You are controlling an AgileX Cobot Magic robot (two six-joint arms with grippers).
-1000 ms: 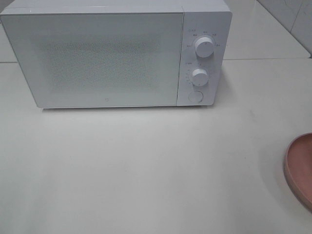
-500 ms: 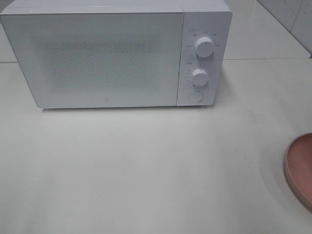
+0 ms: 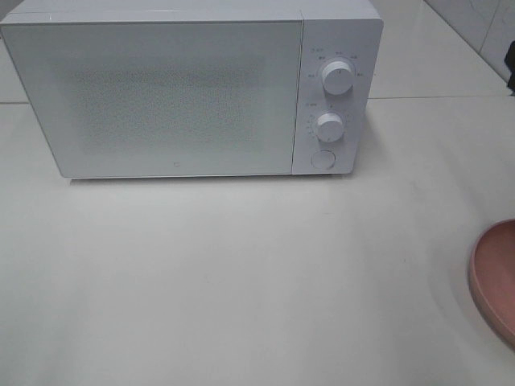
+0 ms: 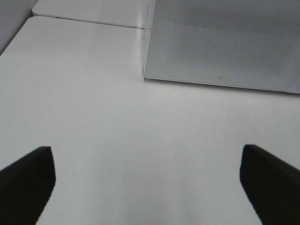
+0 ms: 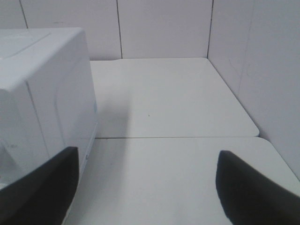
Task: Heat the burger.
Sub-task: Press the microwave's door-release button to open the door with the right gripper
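The burger is out of view in every frame. The white microwave [image 3: 177, 96] stands at the back of the table with its door shut, and also shows in the left wrist view [image 4: 225, 42] and the right wrist view [image 5: 42, 93]. My left gripper [image 4: 149, 187] is open above bare table in front of the microwave's left corner, with nothing between its fingers. My right gripper [image 5: 147, 187] is open beside the microwave's right side, also with nothing between its fingers. Of my grippers, only the tip of the right one shows in the exterior high view.
Only the left part of a pink plate [image 3: 495, 277] shows at the right edge of the table. The microwave's panel has two knobs [image 3: 337, 77] [image 3: 329, 126] and a round button [image 3: 323, 159]. Tiled walls [image 5: 164, 28] close off the back and right. The tip of my right gripper sits at the right edge.
The tip of my right gripper has come into the exterior high view at the upper right edge. The microwave and the plate have not moved.
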